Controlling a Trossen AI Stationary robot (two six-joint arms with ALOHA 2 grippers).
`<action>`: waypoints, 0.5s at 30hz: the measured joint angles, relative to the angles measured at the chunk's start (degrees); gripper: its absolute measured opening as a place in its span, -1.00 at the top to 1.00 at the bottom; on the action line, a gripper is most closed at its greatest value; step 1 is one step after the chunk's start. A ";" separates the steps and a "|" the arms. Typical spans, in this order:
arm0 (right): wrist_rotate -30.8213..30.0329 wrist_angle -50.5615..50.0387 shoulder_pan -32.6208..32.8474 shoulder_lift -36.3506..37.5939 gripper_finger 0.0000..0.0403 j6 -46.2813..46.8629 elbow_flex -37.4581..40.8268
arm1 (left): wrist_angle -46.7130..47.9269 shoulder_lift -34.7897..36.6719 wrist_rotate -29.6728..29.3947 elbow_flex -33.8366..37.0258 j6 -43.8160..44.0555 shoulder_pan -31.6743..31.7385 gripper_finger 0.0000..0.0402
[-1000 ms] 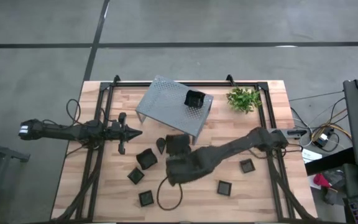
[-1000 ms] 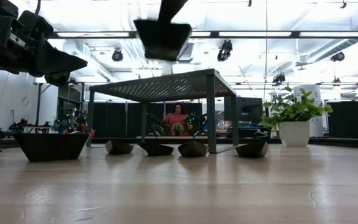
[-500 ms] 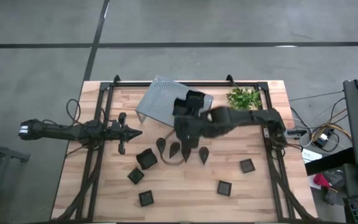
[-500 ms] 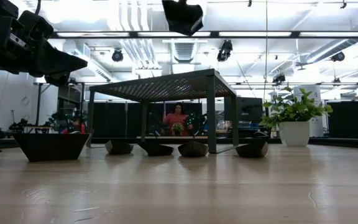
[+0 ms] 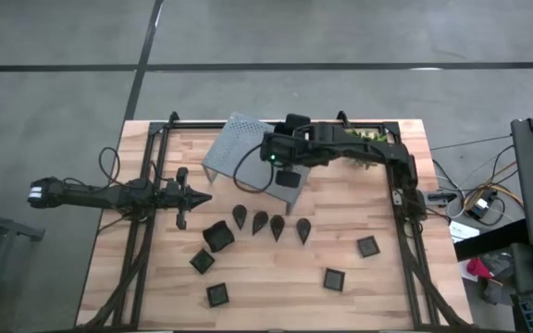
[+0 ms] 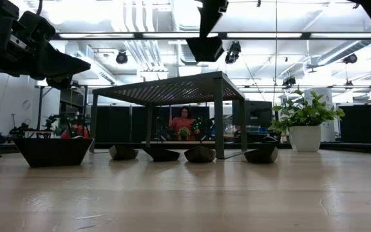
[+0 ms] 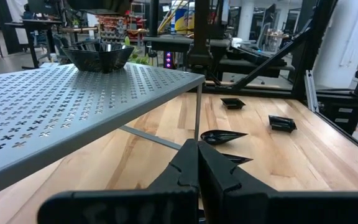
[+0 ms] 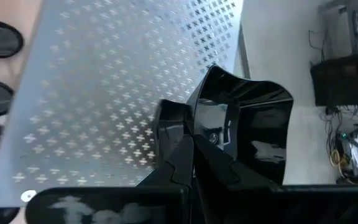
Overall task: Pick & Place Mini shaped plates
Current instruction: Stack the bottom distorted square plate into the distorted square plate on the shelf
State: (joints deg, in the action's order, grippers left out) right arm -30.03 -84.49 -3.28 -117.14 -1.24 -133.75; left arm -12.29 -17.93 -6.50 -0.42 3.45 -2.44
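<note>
Over grey shelf [image 5: 239, 148] | right gripper [image 5: 285, 178] jaws clamp square plate [image 8: 247, 134] | left gripper [image 5: 204, 195] jaws closed, empty

No readable text, labels, brand names, numbers or signs appear in any of the four camera views. Nothing on the table, the arms or the room behind carries lettering clear enough to make out.

Floor [image 5: 340, 37]: grey concrete is spreading around the table, dark seams crossing it.
Ceiling lights [image 6: 102, 35]: long bright strips are glowing overhead.
Back wall [image 6: 353, 122]: dark panels are lining the room.
Person [image 6: 183, 124]: sitting far behind.
</note>
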 joint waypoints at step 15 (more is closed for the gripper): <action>2.11 2.29 -2.00 -0.07 0.96 -0.40 7.31 | -0.02 0.00 0.00 -0.01 -0.01 -0.02 1.00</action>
State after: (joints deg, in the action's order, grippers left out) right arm -27.92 -82.19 -5.29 -117.21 -1.64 -126.44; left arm -12.32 -17.93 -6.50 -0.43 3.44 -2.46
